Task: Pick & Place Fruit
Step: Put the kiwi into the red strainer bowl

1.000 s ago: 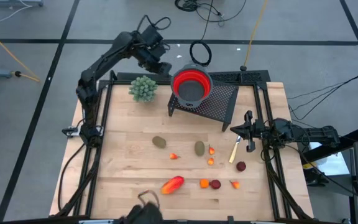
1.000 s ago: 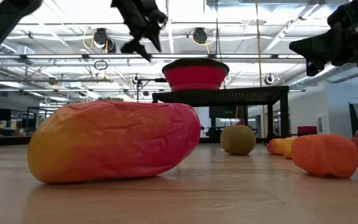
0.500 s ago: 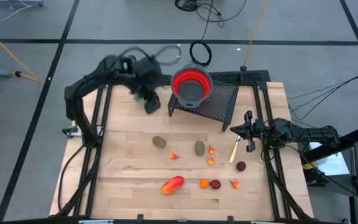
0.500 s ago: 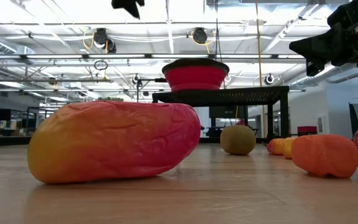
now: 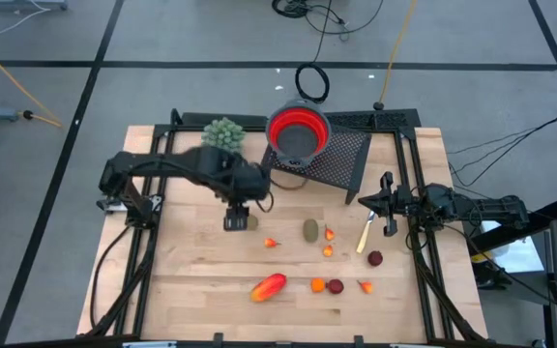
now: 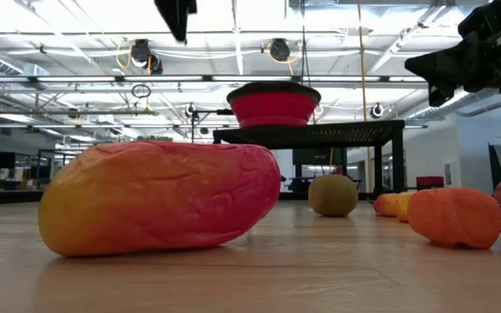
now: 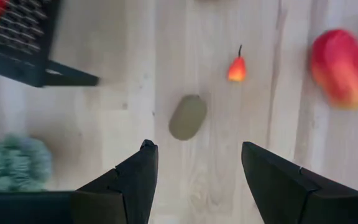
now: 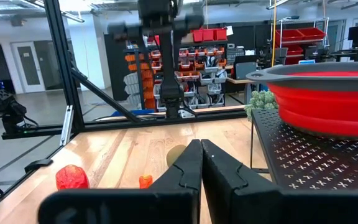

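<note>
My left gripper (image 7: 194, 155) hangs open above the table, pointing down, with an olive-brown oval fruit (image 7: 188, 117) lying on the wood just ahead of its fingertips. In the high view this gripper (image 5: 238, 215) covers most of that oval. A second olive oval (image 5: 310, 230), a long red-orange piece (image 5: 269, 286) and several tiny orange, red and dark-red bits (image 5: 329, 251) lie on the board. My right gripper (image 5: 387, 205) waits shut at the right edge, level, touching nothing.
A red bowl (image 5: 297, 133) stands on a black mesh rack (image 5: 335, 159) at the far middle. A green bushy ball (image 5: 222, 133) sits at the far left. A pale yellow stick (image 5: 366, 235) lies near the right gripper. Black frame rails (image 5: 153, 242) run along both sides.
My left gripper has swung from beside the red bowl at the far edge toward the near side, passing the green ball, sinking a little and rolling about its own axis. It now hangs over the left olive oval, still open. No fruit has moved.
</note>
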